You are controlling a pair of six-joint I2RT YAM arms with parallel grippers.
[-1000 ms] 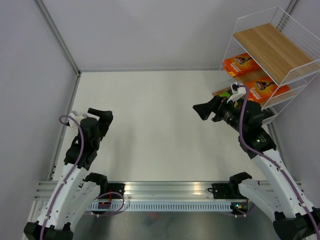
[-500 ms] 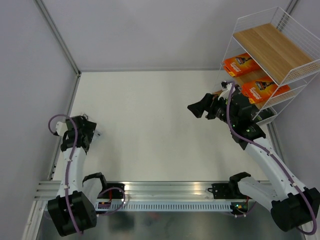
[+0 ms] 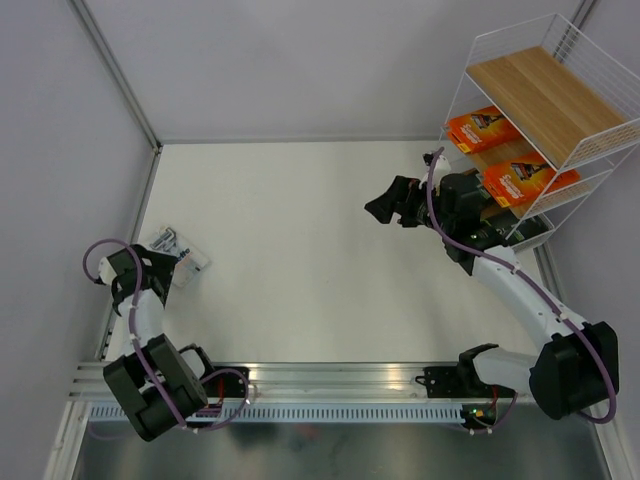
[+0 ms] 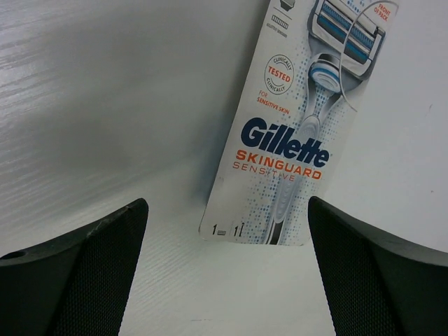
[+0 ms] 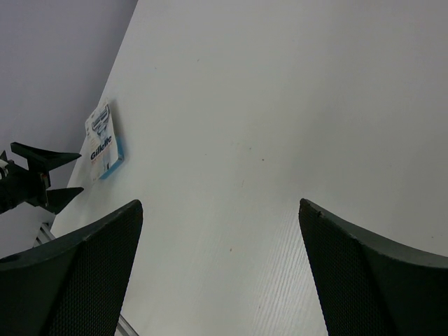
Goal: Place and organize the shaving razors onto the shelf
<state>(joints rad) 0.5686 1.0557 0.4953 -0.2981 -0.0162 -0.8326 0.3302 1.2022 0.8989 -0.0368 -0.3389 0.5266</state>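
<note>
L gripper (image 4: 227, 203) jaws spread, razor pack (image 4: 297, 133) at 12 (flat on table (image 3: 300, 260)). R gripper (image 3: 385, 210) released, empty; shelf (image 3: 540, 100) at 2 o'clock.

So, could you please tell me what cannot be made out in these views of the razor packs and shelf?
- Top view: the right arm covers much of the lowest tier of the tall white wire shelf with wooden boards; anything there is hidden.
- Left wrist view: the white-and-blue Gillette blister pack is cut off by the upper edge.
- Top view: print on the two flat orange packs is too small to read.
</note>
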